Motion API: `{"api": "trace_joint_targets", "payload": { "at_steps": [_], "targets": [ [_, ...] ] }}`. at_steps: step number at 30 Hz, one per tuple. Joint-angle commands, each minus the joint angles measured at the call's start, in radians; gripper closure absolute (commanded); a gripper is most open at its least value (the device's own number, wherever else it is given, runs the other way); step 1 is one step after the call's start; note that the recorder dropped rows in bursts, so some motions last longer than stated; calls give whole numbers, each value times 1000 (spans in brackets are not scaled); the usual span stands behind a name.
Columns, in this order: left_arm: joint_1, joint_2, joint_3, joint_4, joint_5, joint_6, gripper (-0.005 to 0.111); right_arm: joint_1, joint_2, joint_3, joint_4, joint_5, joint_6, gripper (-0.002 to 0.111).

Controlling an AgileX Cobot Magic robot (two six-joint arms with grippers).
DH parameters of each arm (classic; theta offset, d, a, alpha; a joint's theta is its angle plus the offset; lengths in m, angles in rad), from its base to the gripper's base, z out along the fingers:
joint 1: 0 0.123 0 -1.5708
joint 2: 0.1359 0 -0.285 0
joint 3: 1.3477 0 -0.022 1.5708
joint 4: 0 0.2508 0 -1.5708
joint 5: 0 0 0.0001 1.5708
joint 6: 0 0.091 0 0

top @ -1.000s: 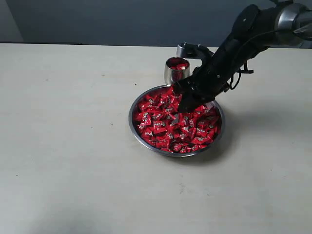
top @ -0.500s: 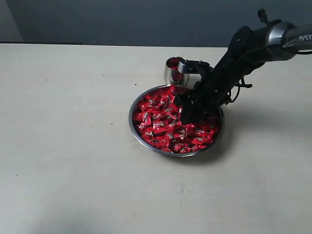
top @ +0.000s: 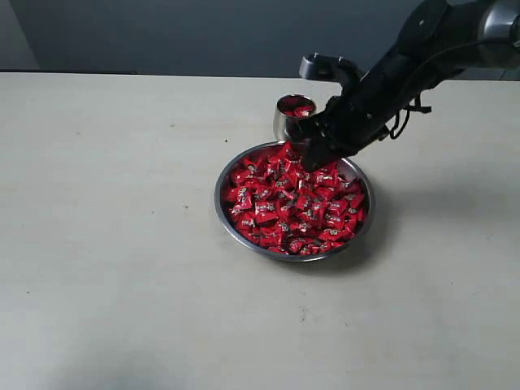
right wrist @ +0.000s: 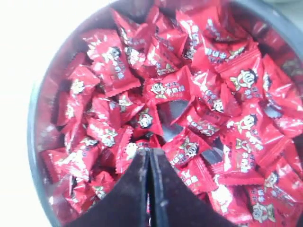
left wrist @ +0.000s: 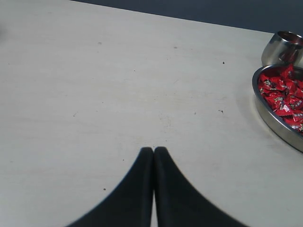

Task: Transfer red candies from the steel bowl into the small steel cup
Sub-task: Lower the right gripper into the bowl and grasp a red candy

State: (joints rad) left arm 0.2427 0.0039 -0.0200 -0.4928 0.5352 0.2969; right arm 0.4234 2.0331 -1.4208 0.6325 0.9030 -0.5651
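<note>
Aslant, right arm [top: 396, 69] over the steel bowl [top: 218, 196], claw [top: 312, 158] tips together.

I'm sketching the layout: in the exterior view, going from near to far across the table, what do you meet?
The steel bowl of red candies → small steel cup. The right gripper overlaps both in the picture, so it is left out.
</note>
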Motion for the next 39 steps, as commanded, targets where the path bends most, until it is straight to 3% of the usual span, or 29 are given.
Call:
{"api": "trace_joint_targets", "payload": {
  "at_steps": [1, 8, 11, 15, 17, 31, 33, 37, 39],
  "targets": [
    [3, -4, 0, 0, -5, -2, 106, -5, -75, 0, -51, 8, -4, 108],
    [3, -4, 0, 0, -5, -2, 106, -5, -94, 2, -75, 52, -4, 106],
    [3, -4, 0, 0, -5, -2, 106, -5, -76, 2, -79, 120, -15, 90],
    [3, -4, 0, 0, -5, -2, 106, -3, -43, 2, -84, 140, -18, 58],
    [3, -4, 0, 0, -5, -2, 106, -3, -29, 4, -87, 140, -19, 52],
    [3, -4, 0, 0, -5, -2, 106, -3, 114, 13, -12, 116, -45, 54],
    [3, -4, 0, 0, -5, -2, 106, -3, 126, 13, -7, 114, -45, 65],
    [3, -4, 0, 0, -5, -2, 106, -3, 124, 13, -7, 114, -45, 108],
    [3, -4, 0, 0, -5, -2, 106, -3, 113, 11, -7, 114, -45, 107]
  ]
}}
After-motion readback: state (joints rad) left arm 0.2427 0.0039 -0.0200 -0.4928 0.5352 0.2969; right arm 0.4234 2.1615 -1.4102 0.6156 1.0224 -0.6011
